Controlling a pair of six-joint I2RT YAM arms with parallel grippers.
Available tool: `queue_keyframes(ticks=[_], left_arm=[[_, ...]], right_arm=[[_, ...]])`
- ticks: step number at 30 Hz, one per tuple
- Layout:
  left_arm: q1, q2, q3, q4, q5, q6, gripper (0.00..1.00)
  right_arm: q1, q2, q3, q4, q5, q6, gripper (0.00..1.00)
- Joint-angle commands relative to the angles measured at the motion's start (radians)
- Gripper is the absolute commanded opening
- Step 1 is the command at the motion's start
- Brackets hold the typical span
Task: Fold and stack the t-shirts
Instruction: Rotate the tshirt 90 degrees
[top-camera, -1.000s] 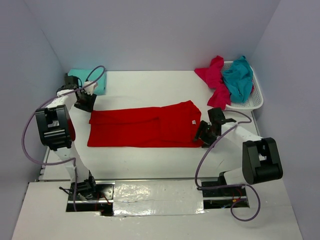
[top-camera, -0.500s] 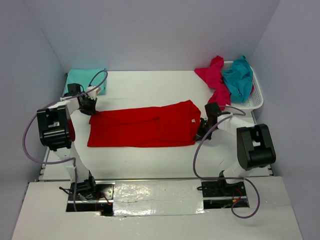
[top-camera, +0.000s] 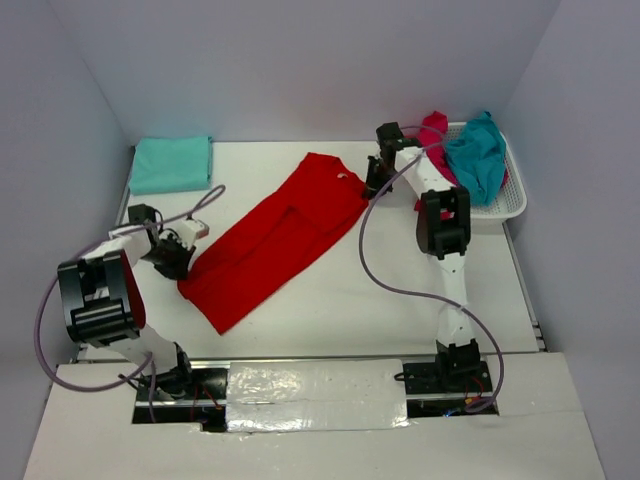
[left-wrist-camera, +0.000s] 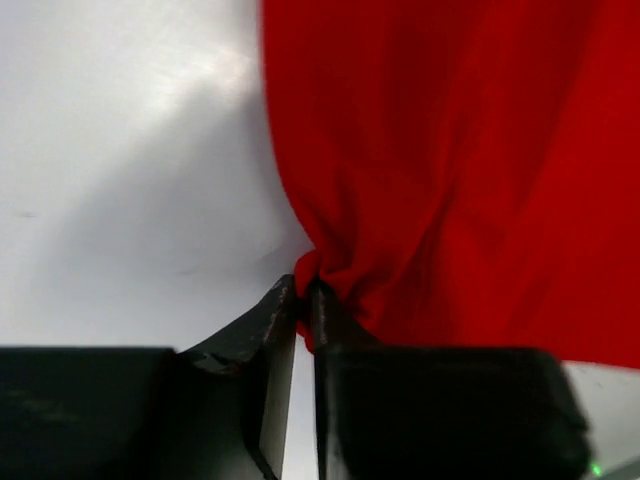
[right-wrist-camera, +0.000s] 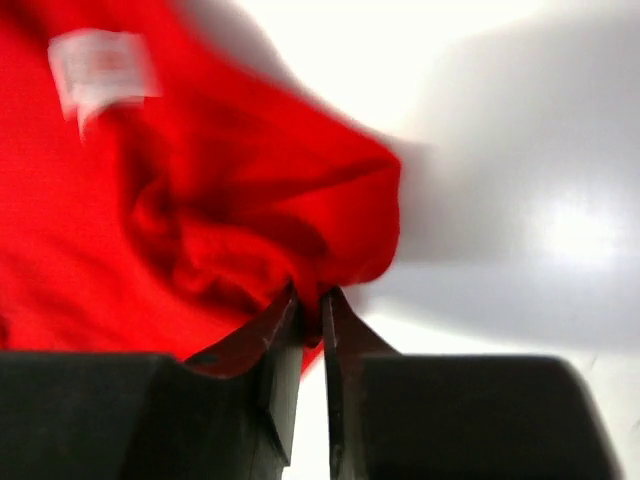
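Red t-shirt (top-camera: 278, 235) lies slanted on the desk (top-camera: 330, 305), narrowed lengthwise, left pincer (top-camera: 180, 266) and right pincer (top-camera: 373, 184) clamped on its ends. One teal t-shirt (top-camera: 172, 163) sits folded; more wait in the basket (top-camera: 512, 206).

Red t-shirt (top-camera: 275, 240) went from lying straight across to diagonal. Right gripper (top-camera: 372, 183) swung from mid-table out to the far side, arm now stretched out, and the collar end came with it, bunched just ahead of its clamped fingertips. Left gripper (top-camera: 180, 265) pulled back from the far corner toward its base, hem corner pinched, cloth trailing off to its right.
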Motion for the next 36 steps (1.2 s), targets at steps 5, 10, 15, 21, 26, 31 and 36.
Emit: queue_keyframes(ticks=[5,10,15,21,26,31,36], left_arm=[[-0.078,-0.084,-0.092,-0.240,0.064,0.154,0.40],[-0.018,-0.100,-0.024,-0.299,0.104,0.109,0.57],[0.130,-0.149,0.030,-0.255,0.064,-0.048,0.68],[0.240,-0.317,0.022,-0.185,0.072,-0.161,0.70],[0.256,-0.462,-0.032,-0.198,-0.008,-0.207,0.71],[0.310,-0.610,-0.029,-0.215,-0.031,-0.259,0.71],[0.312,-0.677,0.017,-0.221,-0.010,-0.300,0.75]], right_arm=[[-0.008,0.244,0.479,-0.096,0.028,0.046,0.78],[-0.015,0.103,0.330,-0.008,-0.003,0.043,1.00],[0.024,-0.113,0.212,-0.042,-0.008,0.028,1.00],[0.168,-0.751,-0.576,0.249,-0.015,0.204,1.00],[0.538,-1.139,-1.228,0.732,0.020,0.646,1.00],[0.936,-0.973,-1.295,0.966,0.176,0.925,0.74],[1.055,-0.711,-1.116,1.009,0.178,1.115,0.60]])
